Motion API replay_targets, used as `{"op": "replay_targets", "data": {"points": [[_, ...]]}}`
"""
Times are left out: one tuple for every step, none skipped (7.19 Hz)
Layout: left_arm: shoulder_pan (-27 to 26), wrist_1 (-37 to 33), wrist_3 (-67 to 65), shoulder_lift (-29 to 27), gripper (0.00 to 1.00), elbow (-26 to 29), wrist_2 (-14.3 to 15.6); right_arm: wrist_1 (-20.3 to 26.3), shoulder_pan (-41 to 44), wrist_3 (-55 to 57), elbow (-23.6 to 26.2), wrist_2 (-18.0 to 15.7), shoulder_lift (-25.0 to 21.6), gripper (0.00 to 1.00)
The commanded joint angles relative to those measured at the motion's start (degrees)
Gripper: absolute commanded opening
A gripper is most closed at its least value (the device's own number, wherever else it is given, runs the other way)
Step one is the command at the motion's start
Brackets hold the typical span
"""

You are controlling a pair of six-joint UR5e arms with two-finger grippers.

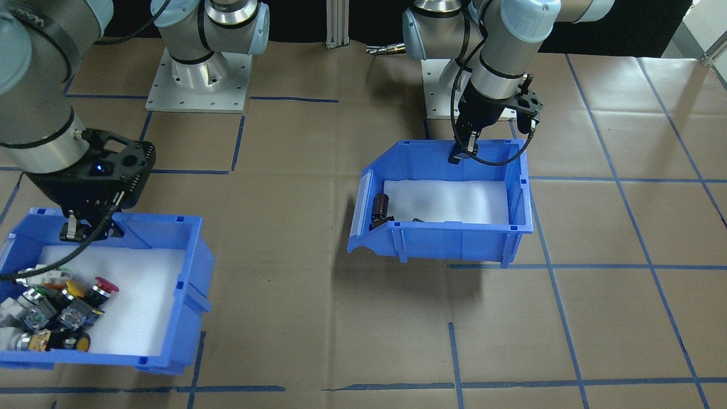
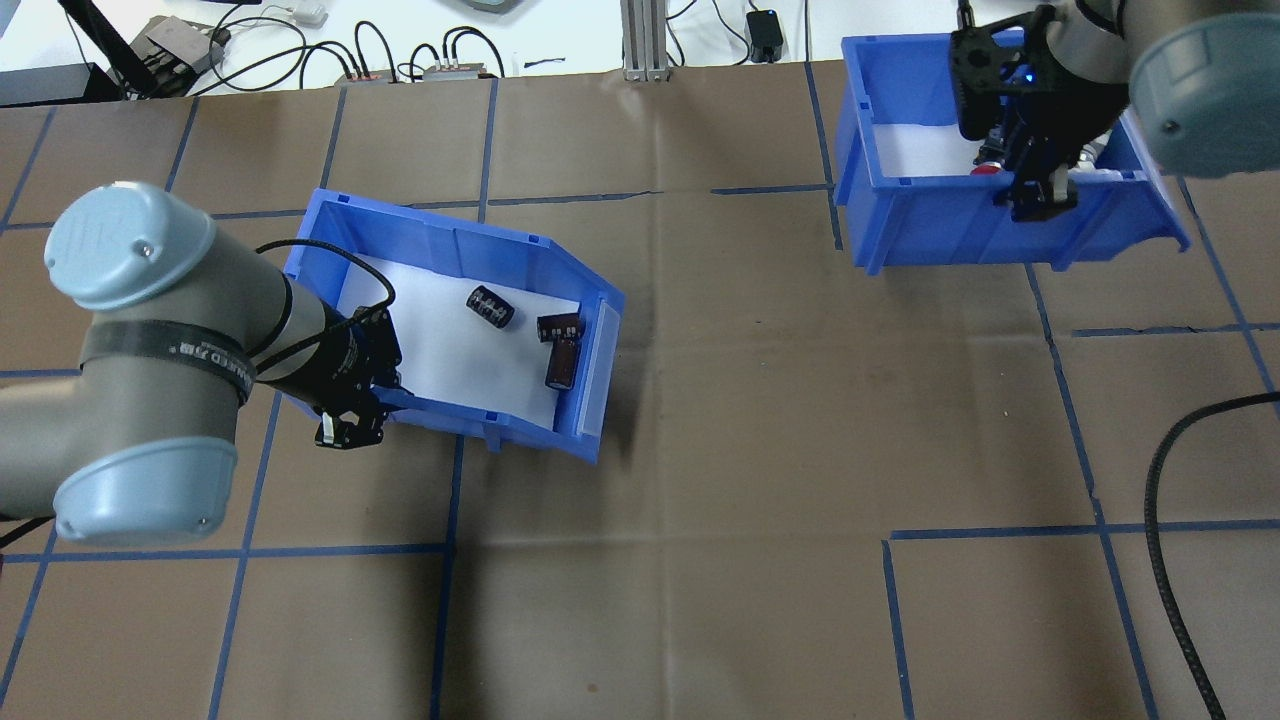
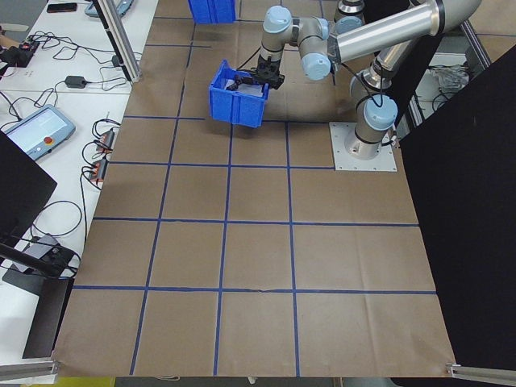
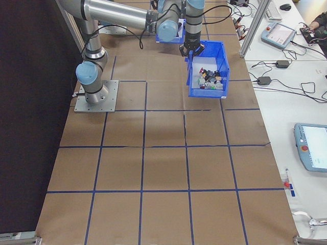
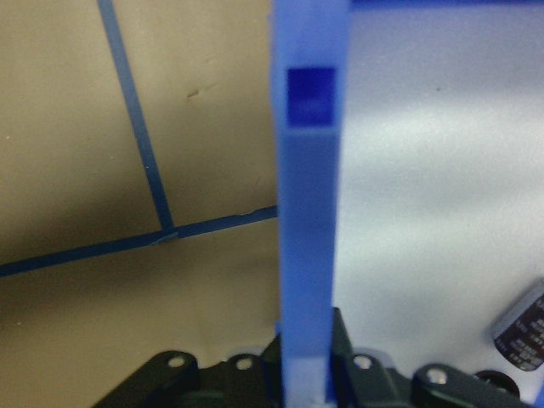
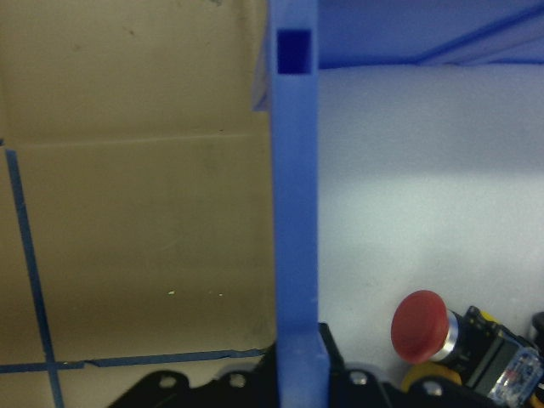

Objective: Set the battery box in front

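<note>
Closest to us in the front-facing view sits the switch bin (image 1: 170,318), a blue bin full of coloured push-buttons, one with a red mushroom cap (image 1: 105,284), at the operators' edge of the worktop (image 1: 341,318) on the robot's right side. We see the right gripper (image 1: 74,227) clamped on that bin's wall nearest the robot, and the right wrist view shows the blue wall (image 6: 296,238) running straight between the closed jaws. Further in, toward the robot's left, we find the battery box (image 1: 454,244), tilted with its cut-away side dipping low and casting a shadow on the brown paper beneath. We see the left gripper (image 1: 463,150) pinching the box's wall nearest the robot; the left wrist view shows that wall (image 5: 308,221) held between the jaws. On its white liner (image 2: 440,340) we count three dark batteries (image 2: 562,362), gathered toward the low, cut-away side. Blue tape lines (image 1: 545,266) cross the worktop in a grid.
</note>
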Motion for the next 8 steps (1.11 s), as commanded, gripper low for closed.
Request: {"op": "replay_targets", "data": {"points": [[-1.29,0.91,-4.25,-9.38,0.0,8.02,-5.26,-4.84,-1.5,-2.52,13.11,0.37,-9.33,0.0],[-3.65,0.92,-6.18,-12.73,0.0,11.61,-5.27,-6.45,-1.24,-2.79,17.96,0.28,-12.58,0.0],[-6.54,1.18,-11.42,-16.59,0.0,16.09,-5.27,-6.38,-1.07,-2.79,20.79,0.02,-15.4,0.0],[-9.44,1.19,-14.17,-21.24,0.0,20.92,-5.18,-6.38,-1.06,-2.7,23.08,-0.33,-17.69,0.0],[-11.82,1.36,-19.33,-25.2,0.0,25.32,-5.36,-5.68,-1.06,-2.7,25.02,-0.42,-19.72,0.0],[-14.02,1.45,-21.65,-28.02,0.01,27.97,-5.45,-5.5,-1.06,-2.7,26.52,-0.42,-21.74,0.0],[-15.17,3.28,-25.85,-30.4,0.01,29.04,-6.67,-5.41,-1.06,-2.79,27.92,-0.42,-23.24,0.0],[-15.36,7.21,-26.76,-31.99,0.01,29.31,-8.5,-5.41,-1.06,-2.53,29.5,-0.51,-24.82,0.0]]}}
